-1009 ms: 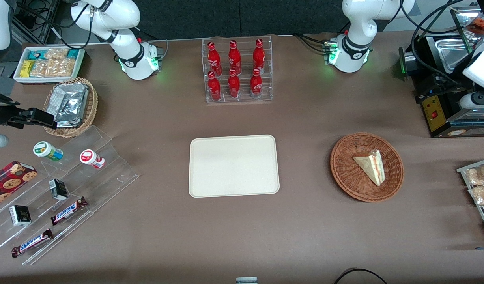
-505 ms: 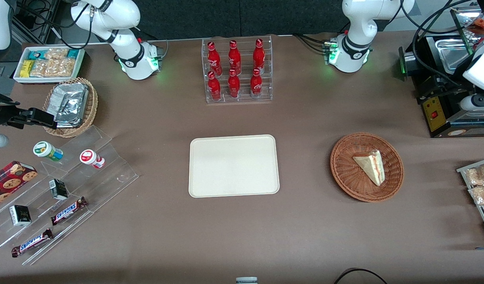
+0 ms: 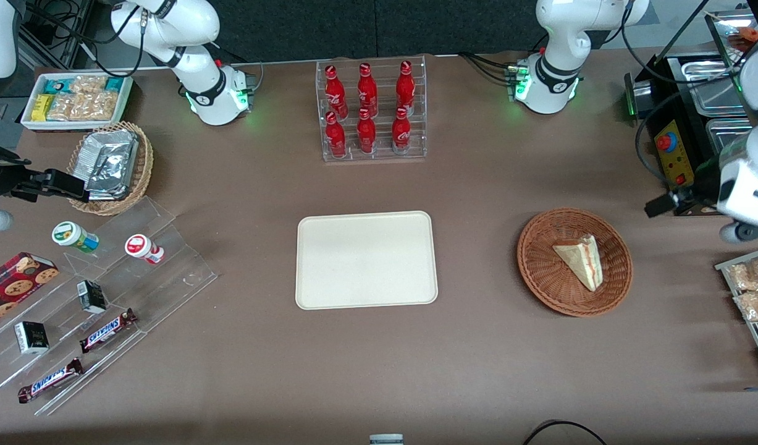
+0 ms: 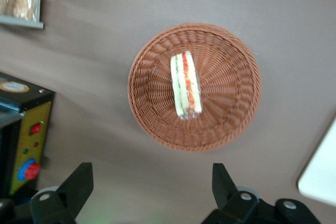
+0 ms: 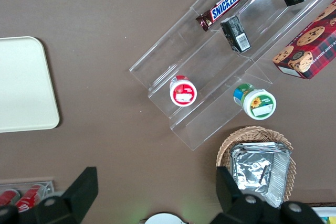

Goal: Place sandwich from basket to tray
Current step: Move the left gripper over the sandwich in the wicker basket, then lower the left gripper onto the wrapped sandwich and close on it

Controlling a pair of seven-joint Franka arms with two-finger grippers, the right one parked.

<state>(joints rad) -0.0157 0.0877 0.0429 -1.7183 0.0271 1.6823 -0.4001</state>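
The sandwich (image 3: 581,261), a pale bread wedge with red and green filling, lies in the reddish-brown wicker basket (image 3: 539,290). The cream tray (image 3: 366,259) lies flat mid-table, beside the basket toward the parked arm's end. My left gripper (image 3: 663,204) hangs above the table beside the basket, toward the working arm's end and slightly farther from the front camera. In the left wrist view the gripper (image 4: 152,174) is open and empty, with the sandwich (image 4: 185,84) on edge in the basket (image 4: 152,124) ahead of it and a corner of the tray (image 4: 320,174) showing.
A black machine with a red button (image 3: 678,154) stands close to my gripper. A rack of snack packets (image 3: 749,290) lies at the working arm's end. A clear rack of red bottles (image 3: 372,111) stands farther from the camera than the tray. A clear stepped display (image 3: 94,296) stands at the parked arm's end.
My left arm has swung in from the table's end toward the basket and its gripper now shows in the front view. The sandwich, basket and tray have not moved.
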